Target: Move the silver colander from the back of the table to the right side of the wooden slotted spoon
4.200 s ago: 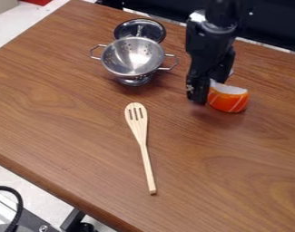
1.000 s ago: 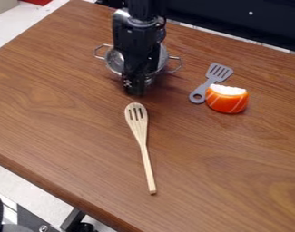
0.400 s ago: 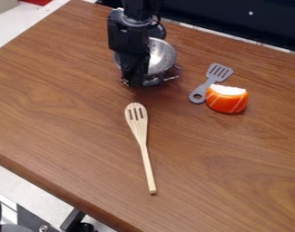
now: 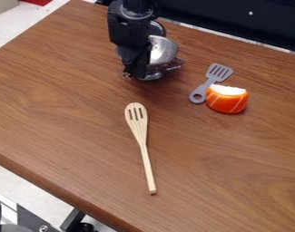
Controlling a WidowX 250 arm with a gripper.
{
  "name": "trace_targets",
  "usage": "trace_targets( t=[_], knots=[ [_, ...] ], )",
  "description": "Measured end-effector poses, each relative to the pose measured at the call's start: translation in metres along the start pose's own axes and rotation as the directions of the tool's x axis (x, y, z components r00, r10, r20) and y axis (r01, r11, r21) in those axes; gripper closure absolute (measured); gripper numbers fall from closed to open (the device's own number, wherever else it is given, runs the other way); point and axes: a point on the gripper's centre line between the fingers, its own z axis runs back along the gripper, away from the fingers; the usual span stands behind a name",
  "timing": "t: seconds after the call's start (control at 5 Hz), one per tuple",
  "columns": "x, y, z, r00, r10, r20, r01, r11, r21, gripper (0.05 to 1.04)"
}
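The black gripper (image 4: 135,73) hangs down at the upper middle of the table, at the left side of the silver colander (image 4: 163,50) and in front of part of it. It grips the colander. The colander's right handle and base show, and it looks slightly tilted. Behind it stands a round silver lid (image 4: 157,29), partly hidden by the arm. To the right lie a grey slotted spatula (image 4: 214,78) and an orange and white sushi-like piece (image 4: 228,99), side by side. A wooden slotted spoon (image 4: 141,136) lies nearer the camera.
The brown wooden table (image 4: 64,104) has its left edge running diagonally down to the bottom. A dark panel (image 4: 234,20) stands behind the far edge. Below the table at the lower left are a cable and metal parts (image 4: 37,224).
From beside the sushi-like piece my gripper has moved left to the colander, uncovering the grey spatula. Lately it has shifted slightly toward the far edge, and the colander has tilted and shifted.
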Motion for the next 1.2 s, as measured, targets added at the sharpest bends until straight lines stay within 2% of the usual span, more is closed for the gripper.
trace_targets(
  t=[0.4,0.6,0.8,1.0,1.2],
  knots=[
    [0.012,0.009,0.007,1.000,0.000,-0.023,-0.001,0.998,-0.060,1.022],
    [0.019,0.014,0.012,0.998,-0.046,-0.047,0.043,0.997,-0.064,1.023],
    [0.018,0.024,0.024,0.990,-0.114,-0.077,0.106,0.990,-0.097,1.027],
    [0.010,0.041,0.046,0.975,-0.190,-0.116,0.167,0.969,-0.184,1.027],
    [0.001,0.057,0.053,0.960,-0.241,-0.142,0.209,0.955,-0.208,1.027]
  ],
)
